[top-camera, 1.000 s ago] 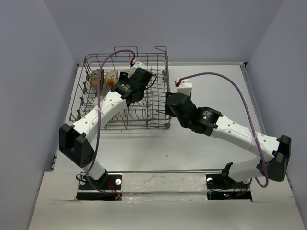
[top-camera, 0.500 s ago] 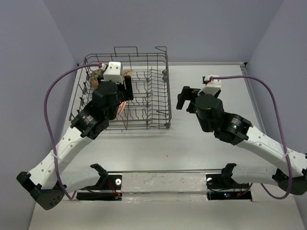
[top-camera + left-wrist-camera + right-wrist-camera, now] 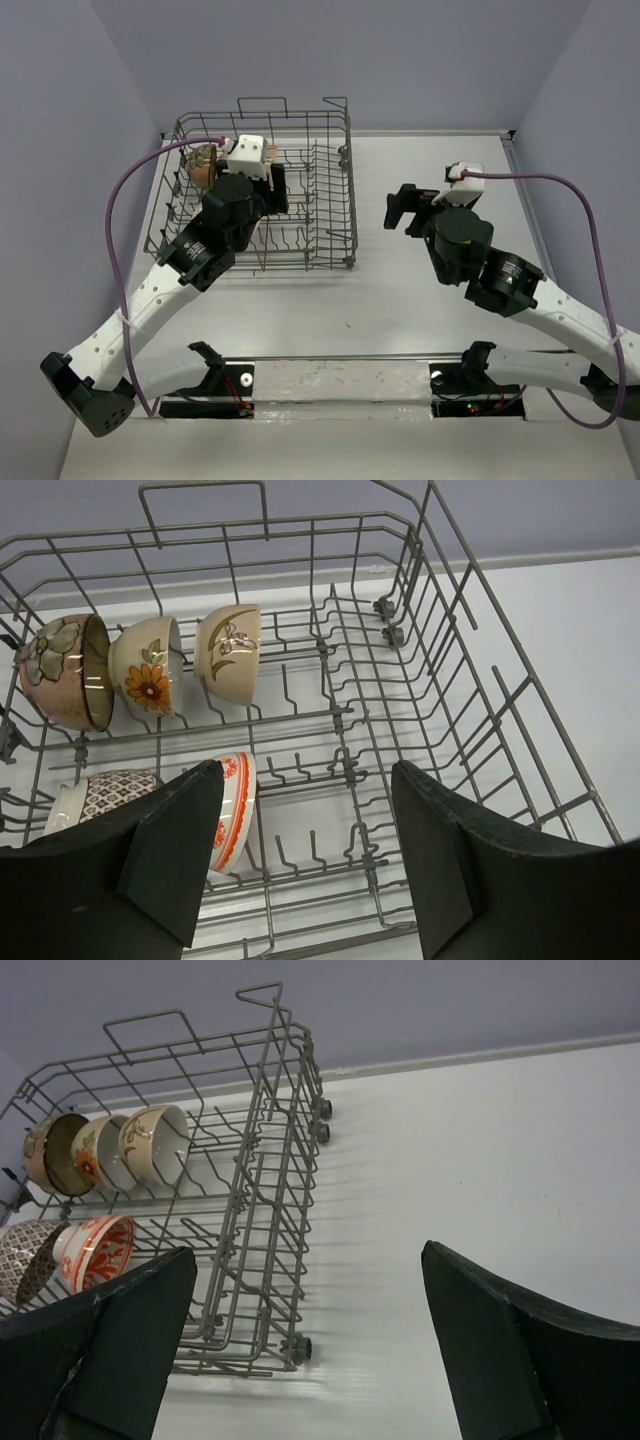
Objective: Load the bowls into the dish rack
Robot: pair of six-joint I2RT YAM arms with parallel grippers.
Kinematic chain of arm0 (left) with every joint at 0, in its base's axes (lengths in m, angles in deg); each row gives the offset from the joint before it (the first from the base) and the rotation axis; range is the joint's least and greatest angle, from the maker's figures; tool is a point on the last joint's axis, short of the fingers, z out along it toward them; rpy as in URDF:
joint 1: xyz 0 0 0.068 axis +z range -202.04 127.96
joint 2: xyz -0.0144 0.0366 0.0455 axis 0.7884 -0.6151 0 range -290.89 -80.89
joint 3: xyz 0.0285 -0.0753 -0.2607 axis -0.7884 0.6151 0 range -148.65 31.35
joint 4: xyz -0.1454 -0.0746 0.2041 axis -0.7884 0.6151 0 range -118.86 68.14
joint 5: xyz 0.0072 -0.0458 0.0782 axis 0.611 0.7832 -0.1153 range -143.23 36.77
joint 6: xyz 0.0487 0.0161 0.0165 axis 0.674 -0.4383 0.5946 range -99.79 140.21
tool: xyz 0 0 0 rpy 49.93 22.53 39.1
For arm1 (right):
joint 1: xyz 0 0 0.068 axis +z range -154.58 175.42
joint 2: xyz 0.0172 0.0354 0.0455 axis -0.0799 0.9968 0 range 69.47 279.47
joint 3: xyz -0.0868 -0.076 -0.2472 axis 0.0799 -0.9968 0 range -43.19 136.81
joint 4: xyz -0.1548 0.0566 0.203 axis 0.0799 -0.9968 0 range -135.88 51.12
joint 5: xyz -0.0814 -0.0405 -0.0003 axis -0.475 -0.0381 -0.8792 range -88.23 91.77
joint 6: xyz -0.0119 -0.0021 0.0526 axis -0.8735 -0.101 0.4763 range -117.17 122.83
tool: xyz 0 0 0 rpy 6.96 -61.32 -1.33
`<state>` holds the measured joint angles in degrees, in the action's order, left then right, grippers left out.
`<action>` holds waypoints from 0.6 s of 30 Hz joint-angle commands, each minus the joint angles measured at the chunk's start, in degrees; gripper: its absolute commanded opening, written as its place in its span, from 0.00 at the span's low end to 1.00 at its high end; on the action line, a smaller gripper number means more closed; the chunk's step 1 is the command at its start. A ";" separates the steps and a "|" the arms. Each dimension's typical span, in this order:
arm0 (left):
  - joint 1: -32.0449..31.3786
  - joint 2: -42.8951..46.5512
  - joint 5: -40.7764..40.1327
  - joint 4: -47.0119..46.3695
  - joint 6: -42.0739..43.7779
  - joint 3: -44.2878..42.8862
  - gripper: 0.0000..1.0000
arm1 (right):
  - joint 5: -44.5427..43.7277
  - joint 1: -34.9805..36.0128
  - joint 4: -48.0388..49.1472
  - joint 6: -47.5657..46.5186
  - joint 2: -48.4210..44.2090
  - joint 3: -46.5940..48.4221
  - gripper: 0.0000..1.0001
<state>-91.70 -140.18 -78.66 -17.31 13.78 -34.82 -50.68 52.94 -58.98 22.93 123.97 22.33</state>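
Observation:
The grey wire dish rack (image 3: 349, 200) stands at the table's far left. All five bowls stand on edge in it. In the left wrist view the back row holds a brown flowered bowl (image 3: 62, 670) and two cream bowls with flower patterns (image 3: 148, 667) (image 3: 230, 652). The front row holds a grey-patterned bowl (image 3: 110, 790) and an orange-red bowl (image 3: 236, 805). My left gripper (image 3: 305, 780) hangs open and empty above the rack's front part, just right of the orange-red bowl. My right gripper (image 3: 308, 1255) is open and empty over the table, to the right of the rack (image 3: 290, 1160).
White table with grey walls on three sides. The rack's raised wire sides and upright tines (image 3: 345, 770) stand under my left gripper (image 3: 272, 185). A purple cable loops from each wrist. My right gripper (image 3: 405, 208) hovers above bare table (image 3: 440, 150).
Both arms have risen. The left gripper moved higher above the rack. The right gripper moved right, away from the rack's right wall.

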 commanded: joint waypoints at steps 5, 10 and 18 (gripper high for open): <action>-0.07 -3.37 -1.64 0.22 -0.68 -13.26 0.80 | -1.52 0.58 8.04 -9.54 8.07 9.27 1.00; 0.02 -14.17 -3.66 5.75 -0.68 -32.56 0.81 | 1.73 -1.52 9.73 -14.90 15.54 19.37 1.00; 0.11 -28.15 0.03 11.83 -0.42 -56.43 0.85 | 18.68 -17.42 -3.45 -11.67 32.13 42.83 1.00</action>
<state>-91.68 -166.23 -80.56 -8.17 13.49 -85.73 -41.36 41.64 -56.56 9.34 151.82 58.18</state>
